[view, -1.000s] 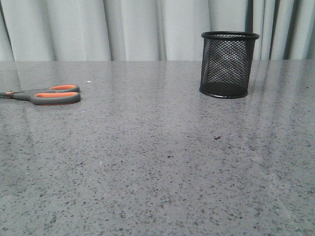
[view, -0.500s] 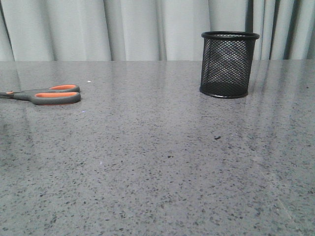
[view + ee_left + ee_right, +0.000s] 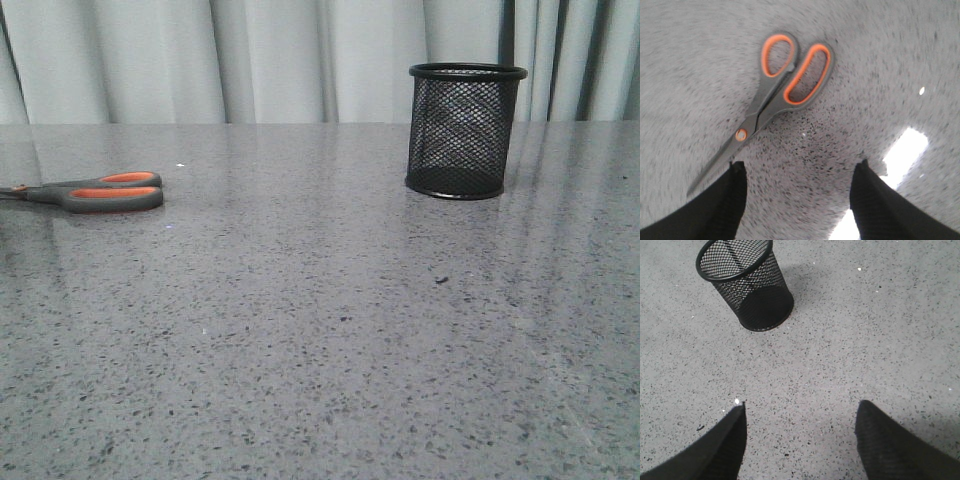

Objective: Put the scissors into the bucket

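The scissors (image 3: 100,191), dark grey with orange finger loops, lie flat on the grey speckled table at the far left, blades running off the left edge. In the left wrist view the scissors (image 3: 775,95) lie closed, just beyond my open left gripper (image 3: 800,167), whose one finger sits next to the blades. The bucket (image 3: 464,130), a black wire-mesh cup, stands upright at the back right. In the right wrist view the bucket (image 3: 746,287) stands ahead of my open, empty right gripper (image 3: 802,410). Neither gripper shows in the front view.
The grey speckled table (image 3: 330,320) stretches across the whole front view. Pale curtains (image 3: 270,60) hang behind its far edge. A bright reflection (image 3: 905,150) lies on the table near my left gripper.
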You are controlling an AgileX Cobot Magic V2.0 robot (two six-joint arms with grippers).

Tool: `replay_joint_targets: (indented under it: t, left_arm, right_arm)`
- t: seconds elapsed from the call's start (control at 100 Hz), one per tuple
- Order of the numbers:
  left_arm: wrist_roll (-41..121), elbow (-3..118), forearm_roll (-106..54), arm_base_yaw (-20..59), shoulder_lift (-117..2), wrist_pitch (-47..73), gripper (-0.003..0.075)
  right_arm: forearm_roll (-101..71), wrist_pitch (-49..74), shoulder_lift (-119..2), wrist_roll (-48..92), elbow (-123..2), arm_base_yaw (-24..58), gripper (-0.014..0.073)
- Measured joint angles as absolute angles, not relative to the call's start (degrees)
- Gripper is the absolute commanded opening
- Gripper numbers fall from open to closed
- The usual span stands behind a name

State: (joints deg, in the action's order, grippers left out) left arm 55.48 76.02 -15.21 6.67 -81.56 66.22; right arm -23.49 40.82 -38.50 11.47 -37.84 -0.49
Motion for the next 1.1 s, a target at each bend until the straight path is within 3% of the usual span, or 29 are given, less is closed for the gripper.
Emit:
replay_joint_targets:
  t: [0.4, 1.1]
  left_arm:
    - [75.7, 84.9, -15.0, 6.7, -97.9, 67.8, 0.0411]
    - [78.6, 87.7, -13.9, 6.7, -106.8, 68.1, 0.0410]
  right_arm:
    - [-23.5, 40.8, -38.5, 12.4, -37.8, -0.5, 0.0421]
    - [-23.5, 40.8, -38.5, 12.8, -37.8, -0.5, 0.0421]
